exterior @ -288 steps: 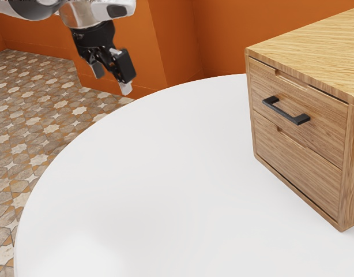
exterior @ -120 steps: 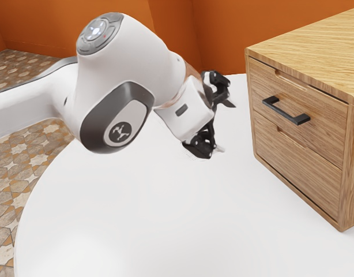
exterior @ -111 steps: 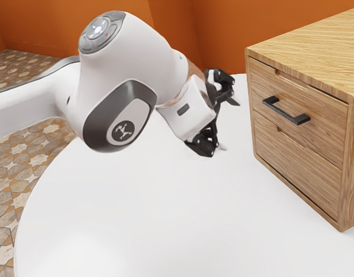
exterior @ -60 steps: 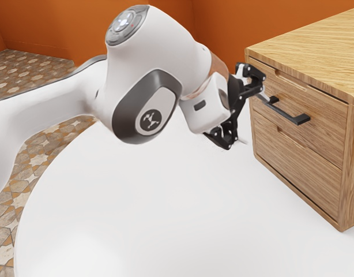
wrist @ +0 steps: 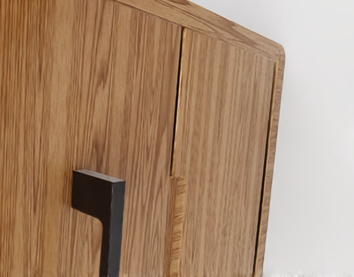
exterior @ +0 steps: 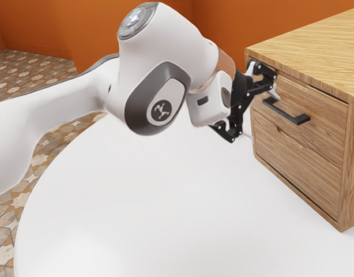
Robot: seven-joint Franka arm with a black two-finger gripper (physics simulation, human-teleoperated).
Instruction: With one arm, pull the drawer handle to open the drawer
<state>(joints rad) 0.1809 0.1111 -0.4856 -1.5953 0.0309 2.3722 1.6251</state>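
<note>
The arm has swung in across the table [exterior: 165, 219], and the claw [exterior: 253, 108] now sits against the cabinet [exterior: 307, 167] at the exterior view's right. Its fingers are spread apart beside the black handle [exterior: 286, 111], not around it. The top drawer [exterior: 321, 118] looks shut, so I reckon gripping comes next.

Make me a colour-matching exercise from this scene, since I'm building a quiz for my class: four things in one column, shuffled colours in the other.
Things:
1. drawer handle
2. table
3. wall
4. cabinet

Colours:
A. orange
B. light wood grain
C. black
D. white

Pairs: 1-C, 2-D, 3-A, 4-B
</note>
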